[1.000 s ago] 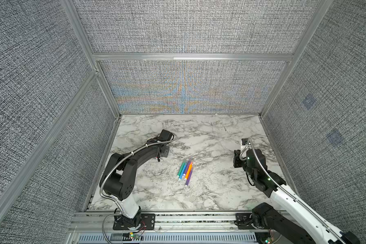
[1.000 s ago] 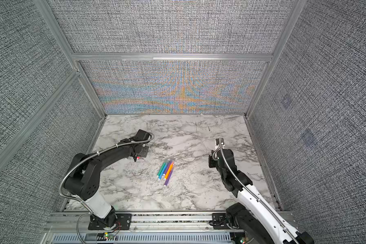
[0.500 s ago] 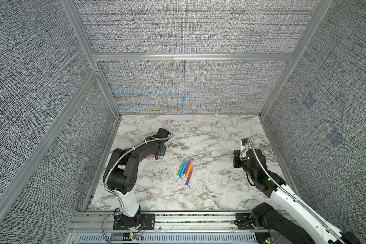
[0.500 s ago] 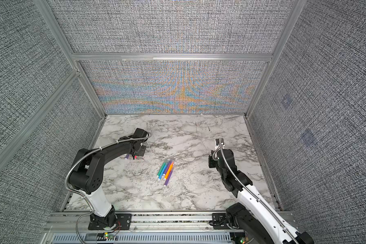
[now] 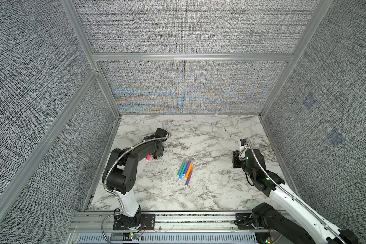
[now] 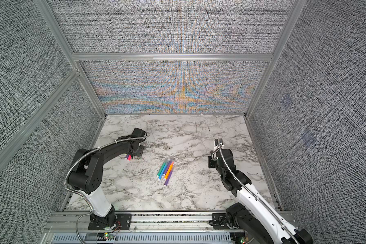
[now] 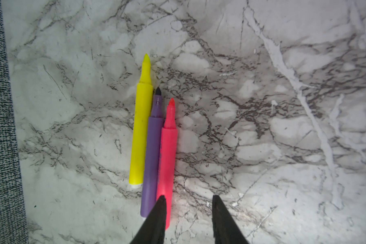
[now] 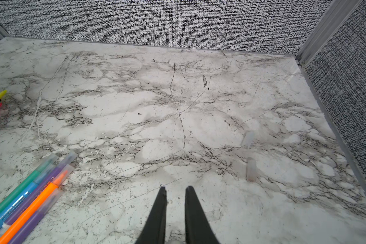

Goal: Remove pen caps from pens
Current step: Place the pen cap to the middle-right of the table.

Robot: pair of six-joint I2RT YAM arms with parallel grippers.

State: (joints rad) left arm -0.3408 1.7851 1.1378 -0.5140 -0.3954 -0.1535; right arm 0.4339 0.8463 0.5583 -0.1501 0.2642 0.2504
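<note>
Left gripper (image 7: 188, 197) is hovering part-open, gripping nothing, one finger seemingly touching the pink pen (image 7: 167, 156); right gripper (image 8: 176, 188) is sitting closed on a clear cap.

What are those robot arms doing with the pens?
They're pulling caps off pens. The left gripper is open at the pink pen's back end; it lies uncapped on the table beside a purple pen and a yellow pen, also uncapped. The right gripper is shut on a clear cap near two others. The five middle pens still wear caps.
</note>
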